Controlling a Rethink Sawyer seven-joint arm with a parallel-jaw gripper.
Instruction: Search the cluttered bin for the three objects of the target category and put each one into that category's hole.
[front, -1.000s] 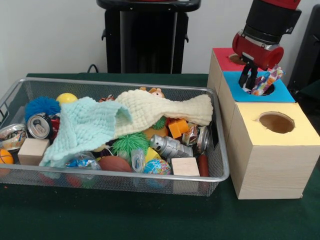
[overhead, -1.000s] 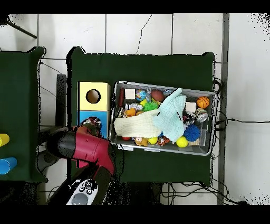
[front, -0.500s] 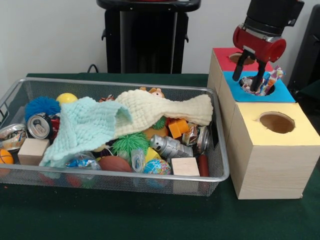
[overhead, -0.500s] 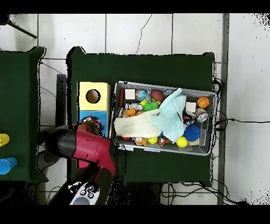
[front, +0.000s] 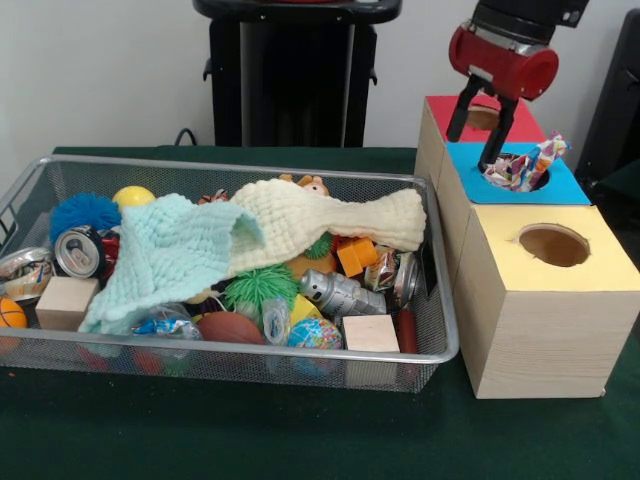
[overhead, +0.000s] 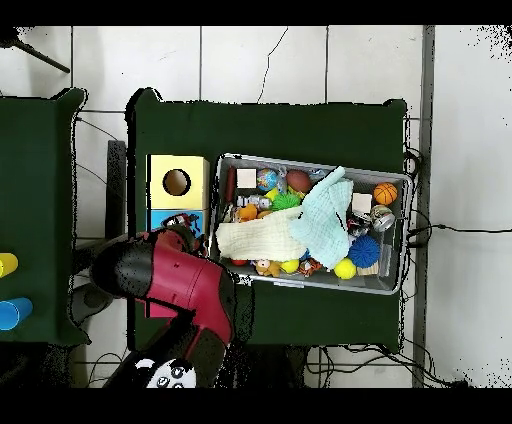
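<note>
While hovering empty above the blue-topped box, gripper (front: 483, 125) spread wide, nothing between its jaws.

Largest to smallest, placed against that blue-topped box (front: 565, 185): green surface (front: 300, 430) underneath; wire-mesh bin (front: 440, 330) just beside it, alongside the yellow-topped box (front: 560, 310) too, heaped with a mint knitted cloth (front: 165, 250), a cream knitted cloth (front: 330, 222), cans, balls and blocks; polka-dot cloth piece (front: 525, 165) bunched in the box's round hole (front: 540, 181), partly sticking up above the rim, not fully dropped through. Likely light, limp and crushable, no slip risk; best pinched at the raised crumpled peak or simply pushed down. No further dotted pieces visible in the bin; possibly buried under the knitted cloths.
</note>
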